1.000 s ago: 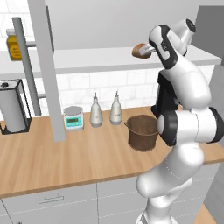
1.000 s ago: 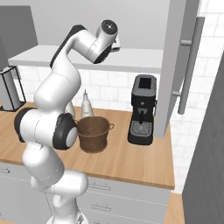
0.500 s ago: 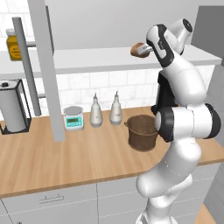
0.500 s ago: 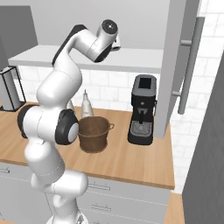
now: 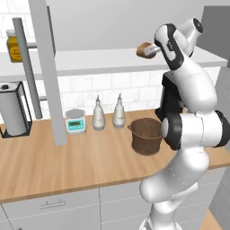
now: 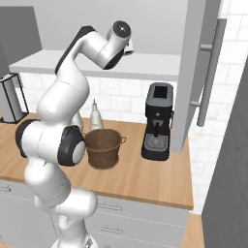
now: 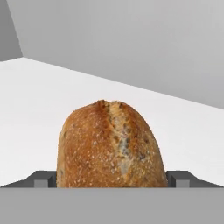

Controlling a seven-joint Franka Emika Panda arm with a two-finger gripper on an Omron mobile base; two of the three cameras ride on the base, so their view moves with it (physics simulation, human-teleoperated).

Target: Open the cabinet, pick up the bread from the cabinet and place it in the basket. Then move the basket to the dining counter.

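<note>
White tiled wall (image 5: pixel 134 92) behind a wood worktop (image 5: pixel 54 166); grey drawers (image 5: pixel 49 209), apparently, below.

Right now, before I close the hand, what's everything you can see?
bread: 1, golden-brown, on the white cabinet shelf, between the hand's fingertips
cabinet doors: 2, grey, swung open
basket: 1, dark brown, on the wood worktop
bottles: 2, pale, by the tiled wall
kitchen scale: 1, teal and grey, left of the bottles
paper towel holder: 1, black frame, far left
jar: 1, amber, on a left shelf
coffee machine: 1, black, right of the basket
hand: 1, open around the bread
</note>
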